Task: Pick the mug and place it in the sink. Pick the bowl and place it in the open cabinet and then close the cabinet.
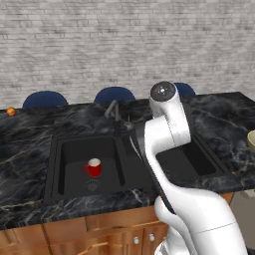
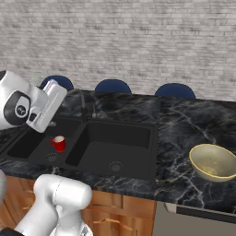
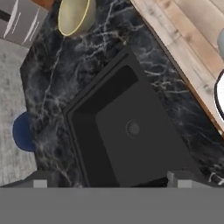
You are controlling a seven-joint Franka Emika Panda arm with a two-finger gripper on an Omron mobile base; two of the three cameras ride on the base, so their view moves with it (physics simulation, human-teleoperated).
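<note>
The red mug (image 1: 93, 167) stands upright on the floor of the left basin of the black double sink (image 1: 130, 187), just beside that basin's round drain, so the first part of the task looks done. The arm is raised above the sink, and the hand camera looks straight down into the other basin with its drain near the middle. The gripper (image 3: 109, 178) has its fingers (image 3: 40, 180) spread wide and released, with nothing between them.

The pale yellow bowl (image 2: 213, 162) sits upright on the black marble bench (image 2: 184, 124), to the right of the sink and well apart from the mug. It appears untouched. In the hand view the same bowl lies at the far corner, beyond the basin rim.

What is left, judging from this: reach over to the bowl, grasp it by the rim, carry it to the open wall cabinet, set it inside and shut the door. Roughly the first third is finished. Blue chair backs (image 2: 113, 86) stand behind the bench, and a small orange ball (image 1: 11, 111) rests at its far left.
</note>
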